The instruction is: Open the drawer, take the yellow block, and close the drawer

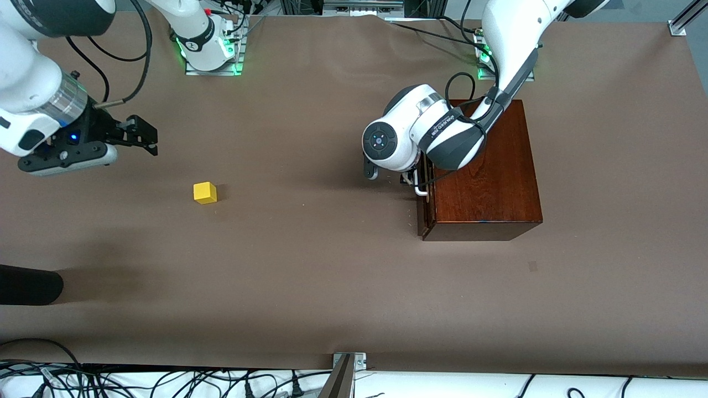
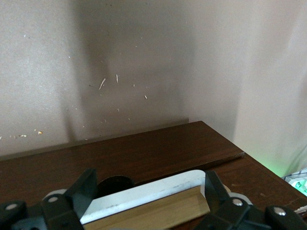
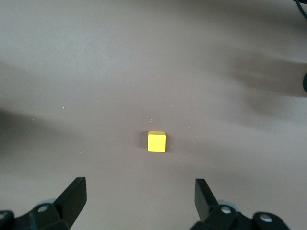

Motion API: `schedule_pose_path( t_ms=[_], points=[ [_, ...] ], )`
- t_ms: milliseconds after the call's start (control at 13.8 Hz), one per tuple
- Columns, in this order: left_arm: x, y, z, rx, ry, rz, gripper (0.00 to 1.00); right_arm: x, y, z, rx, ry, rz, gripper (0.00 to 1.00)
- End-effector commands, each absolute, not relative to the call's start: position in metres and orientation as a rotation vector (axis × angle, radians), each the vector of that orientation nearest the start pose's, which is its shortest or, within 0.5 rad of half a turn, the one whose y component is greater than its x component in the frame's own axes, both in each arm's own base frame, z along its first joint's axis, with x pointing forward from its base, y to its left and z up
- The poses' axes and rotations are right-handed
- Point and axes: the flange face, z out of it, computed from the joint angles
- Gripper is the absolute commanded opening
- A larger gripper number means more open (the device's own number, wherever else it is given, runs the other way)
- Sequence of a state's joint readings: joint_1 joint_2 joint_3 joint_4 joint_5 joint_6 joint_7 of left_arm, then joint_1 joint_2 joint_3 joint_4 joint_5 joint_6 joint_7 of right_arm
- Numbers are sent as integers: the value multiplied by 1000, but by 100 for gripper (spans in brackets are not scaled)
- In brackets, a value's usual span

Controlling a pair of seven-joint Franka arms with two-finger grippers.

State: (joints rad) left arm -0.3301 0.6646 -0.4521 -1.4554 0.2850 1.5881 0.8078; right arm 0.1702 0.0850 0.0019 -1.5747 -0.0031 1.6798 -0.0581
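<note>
The yellow block [image 1: 205, 193] sits on the brown table toward the right arm's end, and it also shows in the right wrist view [image 3: 157, 142]. My right gripper [image 1: 148, 137] hangs open and empty over the table beside the block; its gripper [image 3: 139, 191] has the block ahead of its fingertips. The dark mahogany box [image 1: 487, 177] stands toward the left arm's end. My left gripper [image 1: 414, 182] is at the drawer's front panel [image 1: 425, 218], mostly hidden under its wrist. In the left wrist view the gripper [image 2: 148, 191] is open with the white handle [image 2: 144, 196] lying between its fingers, a pale-wood strip beside it.
A black rounded object [image 1: 27, 284] lies at the table's edge near the right arm's end. Cables run along the edge nearest the front camera, with a metal bracket [image 1: 348, 362] at its middle. The arms' bases [image 1: 213, 55] stand along the table's edge farthest from the front camera.
</note>
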Motion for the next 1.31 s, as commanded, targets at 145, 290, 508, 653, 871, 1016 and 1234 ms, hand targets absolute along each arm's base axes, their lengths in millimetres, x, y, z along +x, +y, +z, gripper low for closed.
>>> schedule_pose_path(
  t_ms=[145,290,508,653,871,1016,1234],
  points=[
    [515,-397,335,-2124,2155,668,100,583,101,601,-3100,-376,-73,100],
    [516,-398,370,-2277,2000,613,100,580,100,603,-3104,-387,-62,100],
    [552,-352,420,-2541,1704,548,100,588,84,594,-3124,-352,-51,100],
    [583,-305,460,-2731,1586,454,100,587,85,595,-3125,-335,-46,100],
    [613,-234,515,-2907,1425,392,100,588,87,595,-3123,-337,-58,100],
    [619,-200,543,-2937,1317,322,100,586,93,596,-3121,-356,-60,100],
    [613,-128,576,-2960,1041,152,100,585,93,598,-3123,-356,-63,100]
  ],
)
